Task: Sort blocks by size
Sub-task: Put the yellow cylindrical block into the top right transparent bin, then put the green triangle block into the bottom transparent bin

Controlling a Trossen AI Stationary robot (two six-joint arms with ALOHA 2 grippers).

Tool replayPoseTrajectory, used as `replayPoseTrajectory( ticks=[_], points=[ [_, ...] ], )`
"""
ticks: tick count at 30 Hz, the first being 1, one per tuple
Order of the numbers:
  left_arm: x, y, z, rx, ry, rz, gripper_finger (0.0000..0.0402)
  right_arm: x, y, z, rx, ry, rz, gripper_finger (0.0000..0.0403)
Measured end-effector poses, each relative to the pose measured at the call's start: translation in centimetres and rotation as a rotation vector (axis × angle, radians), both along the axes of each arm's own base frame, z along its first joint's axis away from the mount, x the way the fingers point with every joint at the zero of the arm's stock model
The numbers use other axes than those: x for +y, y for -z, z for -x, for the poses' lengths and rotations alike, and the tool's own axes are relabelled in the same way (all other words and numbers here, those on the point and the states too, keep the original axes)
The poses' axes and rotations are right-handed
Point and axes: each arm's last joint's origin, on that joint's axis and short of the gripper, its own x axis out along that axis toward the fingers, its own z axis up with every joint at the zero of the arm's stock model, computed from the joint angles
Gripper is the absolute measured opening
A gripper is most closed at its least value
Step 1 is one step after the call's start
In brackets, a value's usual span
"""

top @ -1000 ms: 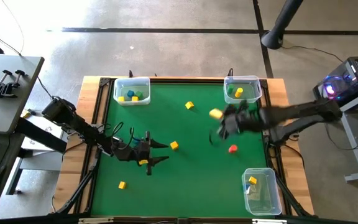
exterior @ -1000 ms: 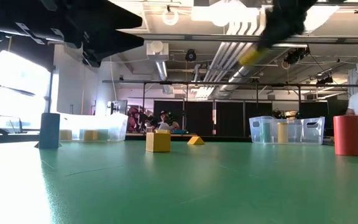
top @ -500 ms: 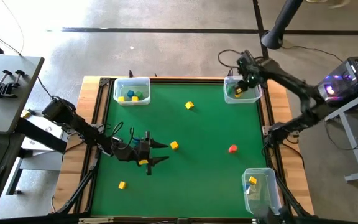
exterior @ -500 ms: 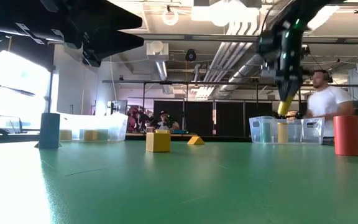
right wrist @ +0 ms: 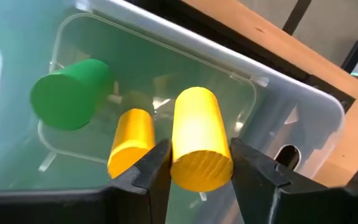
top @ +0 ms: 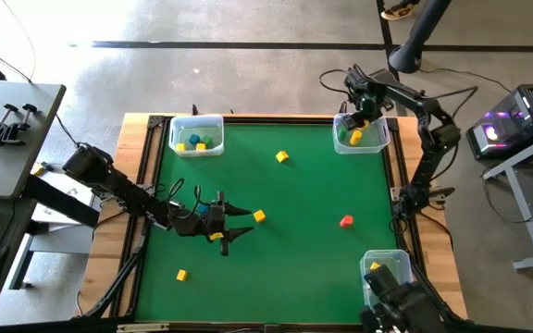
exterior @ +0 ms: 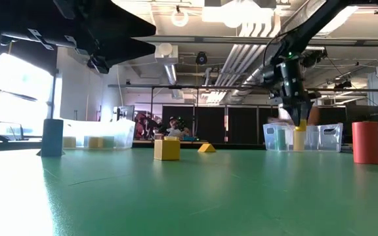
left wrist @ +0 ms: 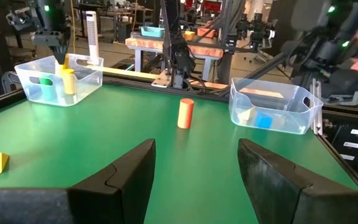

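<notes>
The right gripper point(right wrist: 194, 167) hung over the far-right bin point(top: 378, 141), clamped on a yellow block point(right wrist: 196, 138). The left gripper point(top: 236, 225) sat spread over the mat, left of its centre. Perhaps five blocks point(top: 282, 157) remained loose, so sorting looked roughly half done.

The high view looks straight down on the whole table point(top: 276, 240). The low view sits at mat level, facing 12 o'clock toward the far bins point(exterior: 304, 136). The left wrist view looks across the mat toward 3 o'clock, sharing the red block point(left wrist: 185, 113) with both. The right wrist view hangs close above the far right bin point(right wrist: 253, 112).
</notes>
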Motion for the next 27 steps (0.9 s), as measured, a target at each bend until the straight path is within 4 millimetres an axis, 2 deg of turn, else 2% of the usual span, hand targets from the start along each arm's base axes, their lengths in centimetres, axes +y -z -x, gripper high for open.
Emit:
replayPoseTrajectory(
  ticks=[6, 16, 27],
  points=[
    [0.0, 0.0, 0.0, 0.000, 0.002, 0.003, 0.0213, -0.9, 1.5, 0.5, -0.012, 0.033, -0.056, 0.0142],
    [0.0, 0.0, 0.0, 0.000, 0.002, 0.002, 0.0213, -1.2, 1.6, 0.7, -0.017, 0.014, -0.050, 0.0146],
    [0.0, 0.0, 0.0, 0.000, 0.004, 0.001, 0.0213, -1.4, 1.4, 0.7, -0.024, -0.030, -0.028, 0.0215]
  ],
)
